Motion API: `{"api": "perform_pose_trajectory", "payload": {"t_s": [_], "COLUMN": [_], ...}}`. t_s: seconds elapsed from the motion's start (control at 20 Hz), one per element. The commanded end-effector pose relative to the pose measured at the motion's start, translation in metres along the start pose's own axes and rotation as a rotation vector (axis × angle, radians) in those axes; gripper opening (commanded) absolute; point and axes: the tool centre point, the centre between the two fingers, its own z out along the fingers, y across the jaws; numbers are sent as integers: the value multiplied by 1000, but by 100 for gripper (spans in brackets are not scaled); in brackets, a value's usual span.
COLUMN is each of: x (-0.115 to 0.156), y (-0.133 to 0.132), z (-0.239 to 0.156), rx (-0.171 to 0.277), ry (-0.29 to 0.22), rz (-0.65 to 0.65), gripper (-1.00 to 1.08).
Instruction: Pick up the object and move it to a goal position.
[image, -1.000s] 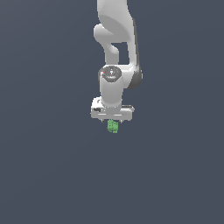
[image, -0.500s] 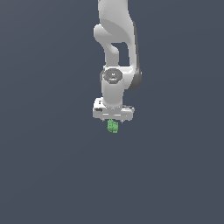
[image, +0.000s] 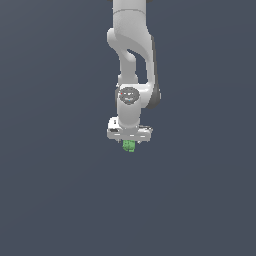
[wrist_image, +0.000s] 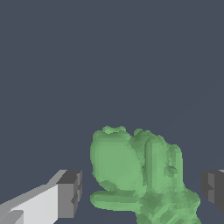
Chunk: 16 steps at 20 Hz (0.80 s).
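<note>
The object (image: 129, 146) is a tiny bright green lumpy block, seen just under the white hand in the exterior view. My gripper (image: 129, 140) points straight down over it. In the wrist view the object (wrist_image: 131, 170) fills the space between the two dark fingertips (wrist_image: 70, 192), with a narrow gap showing on each side. My gripper (wrist_image: 142, 191) stands open around the object, and neither pad touches it. The object's lower part is cut off by the frame edge.
A plain dark grey surface (image: 60, 200) fills both views. The white arm (image: 131, 45) comes down from above. No goal marker shows.
The hand has come down a little over the object. The object has stayed where it was.
</note>
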Motion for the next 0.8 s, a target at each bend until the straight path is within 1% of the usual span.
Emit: {"api": "perform_pose_trajectory", "payload": {"t_s": [0.0,0.25,0.3,0.75], "x": [0,1,1,1], "y": [0,0,0,0], "z": [10,17,17,17], "rx": [0,0,0,0], "ry": [1,1,1,1], "rz": [1,1,1,1], "gripper": [100,100,-100,-100]}}
